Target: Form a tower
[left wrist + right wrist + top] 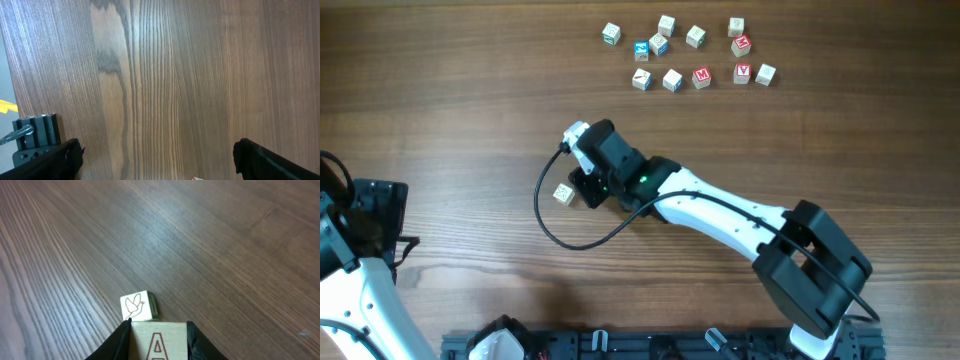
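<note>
The right gripper (156,339) clamped a pale cube (158,330) lettered "A" in red, just beside a bird-printed cube (138,306) on the surface (225,255); the left gripper (157,164) gaped wide

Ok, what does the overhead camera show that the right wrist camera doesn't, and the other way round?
Only the overhead: the cluster of loose letter cubes at the far side of the table, the whole right arm, and the left arm at the edge. Only the right wrist: the right gripper shut on the cube marked A, plus the bird drawn on the pale cube just beyond it. Both: that pale cube lying on the wooden table, close beside the gripper.
</note>
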`<action>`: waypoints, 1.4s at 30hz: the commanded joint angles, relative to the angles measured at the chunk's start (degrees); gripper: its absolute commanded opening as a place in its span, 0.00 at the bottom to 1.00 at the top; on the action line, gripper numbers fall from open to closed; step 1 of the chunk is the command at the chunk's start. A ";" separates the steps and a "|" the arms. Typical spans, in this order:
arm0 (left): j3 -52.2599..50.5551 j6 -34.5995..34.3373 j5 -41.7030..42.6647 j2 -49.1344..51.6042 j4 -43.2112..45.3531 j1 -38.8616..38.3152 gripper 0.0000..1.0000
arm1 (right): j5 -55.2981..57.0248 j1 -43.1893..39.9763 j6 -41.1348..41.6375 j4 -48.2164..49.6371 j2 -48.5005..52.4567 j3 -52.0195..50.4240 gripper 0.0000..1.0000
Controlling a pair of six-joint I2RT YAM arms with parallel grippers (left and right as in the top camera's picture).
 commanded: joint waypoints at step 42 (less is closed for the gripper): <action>-0.55 -0.98 0.72 0.11 -0.02 0.35 1.00 | 8.33 6.45 -8.70 11.89 9.07 0.46 0.33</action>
